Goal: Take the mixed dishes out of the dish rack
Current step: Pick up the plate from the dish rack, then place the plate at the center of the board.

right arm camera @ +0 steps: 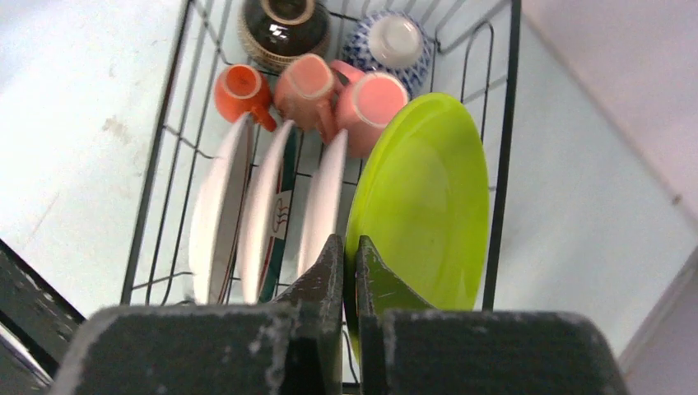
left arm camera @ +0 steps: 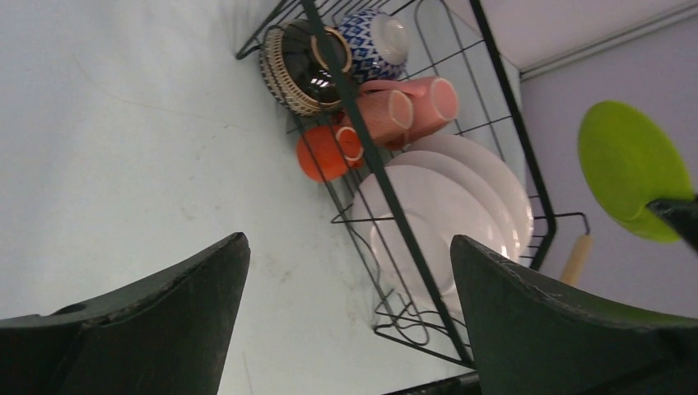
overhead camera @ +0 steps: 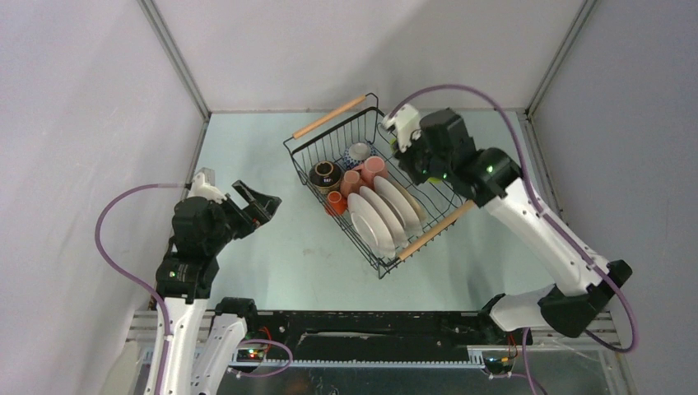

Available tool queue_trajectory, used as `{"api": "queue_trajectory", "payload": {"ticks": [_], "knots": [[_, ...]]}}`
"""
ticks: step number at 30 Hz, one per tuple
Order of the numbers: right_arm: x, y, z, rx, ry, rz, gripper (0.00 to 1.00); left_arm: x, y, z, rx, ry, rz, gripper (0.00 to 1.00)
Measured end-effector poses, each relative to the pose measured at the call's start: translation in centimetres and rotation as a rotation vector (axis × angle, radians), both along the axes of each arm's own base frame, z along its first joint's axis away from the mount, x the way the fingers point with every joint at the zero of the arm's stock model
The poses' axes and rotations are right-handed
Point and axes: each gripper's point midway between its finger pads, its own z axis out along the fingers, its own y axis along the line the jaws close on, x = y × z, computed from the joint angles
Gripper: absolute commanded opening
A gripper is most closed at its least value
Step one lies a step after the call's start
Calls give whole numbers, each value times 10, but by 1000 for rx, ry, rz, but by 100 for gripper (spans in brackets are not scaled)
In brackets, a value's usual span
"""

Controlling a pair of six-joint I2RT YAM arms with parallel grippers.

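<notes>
The black wire dish rack (overhead camera: 329, 117) with wooden handles sits right of centre. It holds three upright white plates (overhead camera: 374, 218), two pink mugs (overhead camera: 366, 174), an orange cup (overhead camera: 335, 203), a dark tan-rimmed bowl (overhead camera: 325, 175) and a blue patterned bowl (overhead camera: 359, 153). My right gripper (overhead camera: 407, 141) is over the rack's far right side, shut on the rim of a lime-green plate (right arm camera: 420, 197) held upright beside the white plates (right arm camera: 323, 197). The middle plate (right arm camera: 272, 206) has a green rim and red characters. My left gripper (overhead camera: 255, 202) is open and empty, left of the rack.
Grey walls enclose the table on three sides. The rack's right wire wall (right arm camera: 505, 123) runs close beside the green plate. The left wrist view shows the rack's near rim (left arm camera: 381, 164) and the green plate (left arm camera: 630, 169) raised beyond it.
</notes>
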Motion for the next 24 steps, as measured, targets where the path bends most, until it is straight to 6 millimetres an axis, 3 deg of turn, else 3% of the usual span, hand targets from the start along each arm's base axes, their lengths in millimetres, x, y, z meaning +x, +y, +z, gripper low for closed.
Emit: {"api": "queue_trajectory", "payload": {"ticks": [6,9,15,24], "knots": [[-63,44,5,-174,-271,290,0,0,-16,16,-80,-20,-62,100],[-84,63,5,-235,-372,402,0,0,-26,19,-128,-7,-106,100],[-107,99,13,-306,-527,511,0,-2,-50,34,-230,-14,-205,99],[-127,131,-10,-437,-593,609,0,-10,-85,72,-351,-103,-345,97]]}}
